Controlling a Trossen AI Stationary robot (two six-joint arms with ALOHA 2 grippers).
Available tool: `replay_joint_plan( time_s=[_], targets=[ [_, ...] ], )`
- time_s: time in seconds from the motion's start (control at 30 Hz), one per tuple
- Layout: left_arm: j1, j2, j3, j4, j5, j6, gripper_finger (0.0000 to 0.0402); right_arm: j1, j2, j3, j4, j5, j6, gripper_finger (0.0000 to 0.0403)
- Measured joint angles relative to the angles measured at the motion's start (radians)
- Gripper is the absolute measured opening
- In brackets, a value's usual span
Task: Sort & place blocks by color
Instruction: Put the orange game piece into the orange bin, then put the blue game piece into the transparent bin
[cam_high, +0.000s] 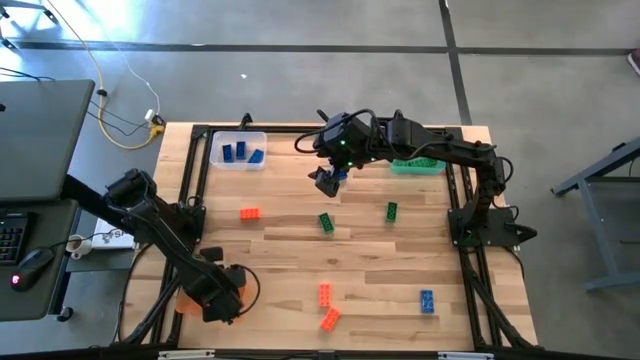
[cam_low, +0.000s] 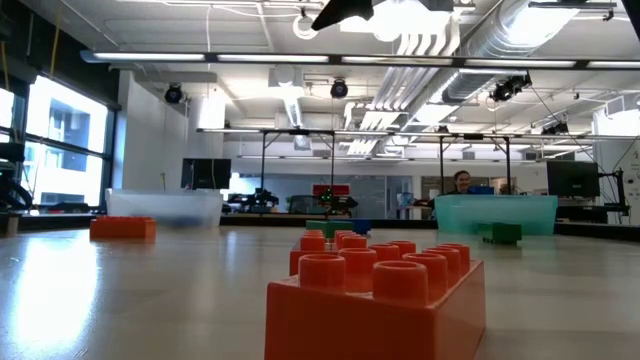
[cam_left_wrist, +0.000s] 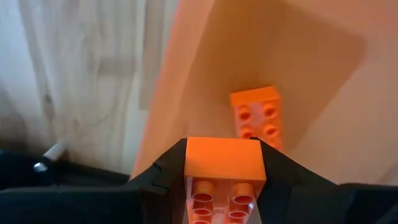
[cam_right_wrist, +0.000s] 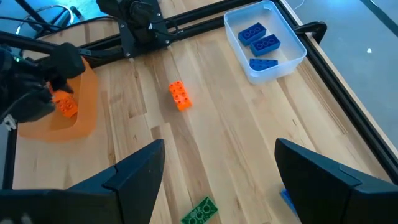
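My left gripper (cam_high: 222, 300) points down into the orange tray (cam_high: 190, 303) at the table's near left corner, shut on an orange block (cam_left_wrist: 224, 163). A second orange block (cam_left_wrist: 256, 117) lies on the tray's floor. My right gripper (cam_high: 326, 180) hangs open high over the table's far middle, nothing between its fingers (cam_right_wrist: 217, 165). Loose on the table lie three orange blocks (cam_high: 250, 213) (cam_high: 325, 294) (cam_high: 330, 318), two green blocks (cam_high: 326, 222) (cam_high: 391, 210) and two blue blocks (cam_high: 427, 301). My left gripper pinches the orange block between its two fingers, one on each of two opposite sides (cam_left_wrist: 186, 171). The fingers come from above, pointing down. The block's studs (cam_left_wrist: 217, 202) face the wrist camera. It sits within the orange tray's walls (cam_right_wrist: 84, 93), over the floor.
A clear tray (cam_high: 238, 150) with three blue blocks (cam_right_wrist: 258, 40) stands at the far left. A green tray (cam_high: 415, 164) at the far right is partly covered by my right arm. A black frame (cam_high: 190, 180) runs along the table's edges.
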Motion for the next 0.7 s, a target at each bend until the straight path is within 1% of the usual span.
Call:
replay_joint_plan(
  time_s=[0.1,0.17,0.37,0.5,0.6,0.7],
  targets=[
    [0.0,0.011,0.0,-0.024,0.003,0.002,0.0121,0.0,0.0,0.0,0.0,0.0,-0.001,0.0291],
    [0.0,0.012,0.0,-0.022,0.002,0.002,0.0132,0.0,0.0,0.0,0.0,0.0,-0.001,0.0291],
    [0.0,0.012,0.0,-0.048,-0.007,-0.005,0.0187,0.0,0.0,0.0,-0.001,0.0,-0.006,0.0291],
    [0.005,0.012,0.0,-0.08,-0.005,-0.011,0.0219,-0.002,0.0,0.0,-0.001,0.007,-0.049,0.0291],
    [0.02,0.011,0.0,-0.101,0.0,-0.013,0.0229,-0.009,0.0,0.0,-0.01,0.011,-0.094,0.0291],
    [0.036,-0.003,0.0,-0.12,-0.003,-0.012,0.0229,-0.027,0.0,0.0,-0.026,0.012,-0.136,0.0291]
  ],
)
